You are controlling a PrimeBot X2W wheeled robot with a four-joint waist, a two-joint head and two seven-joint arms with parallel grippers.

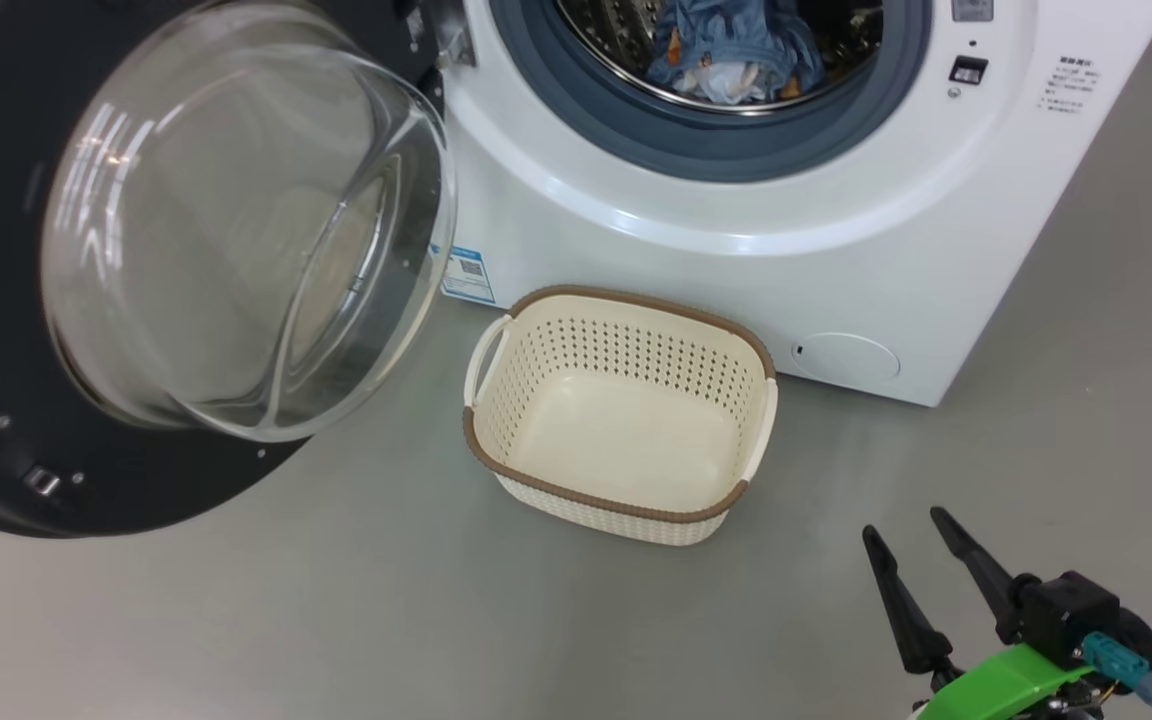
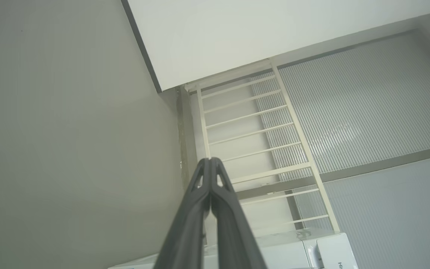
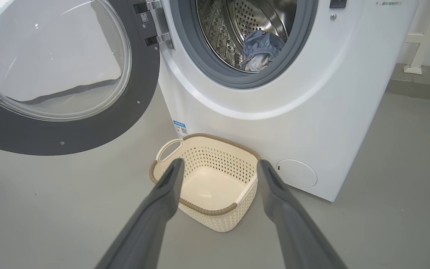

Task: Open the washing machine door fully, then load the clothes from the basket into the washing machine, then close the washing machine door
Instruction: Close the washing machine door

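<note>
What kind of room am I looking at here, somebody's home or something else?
Probably a laundry corner set up in a lab or workshop rather than a home: a white front-loading washing machine with clothes inside, an empty basket before it, and a plain grey floor.

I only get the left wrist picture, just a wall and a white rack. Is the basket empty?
Observer: Yes. The basket has nothing in it and sits in front of the washer.
Operator: Where are the clothes?
Observer: The clothes lie inside the drum.
Operator: Is the door shut?
Observer: No. The door stands wide open at the washer's left.
</note>
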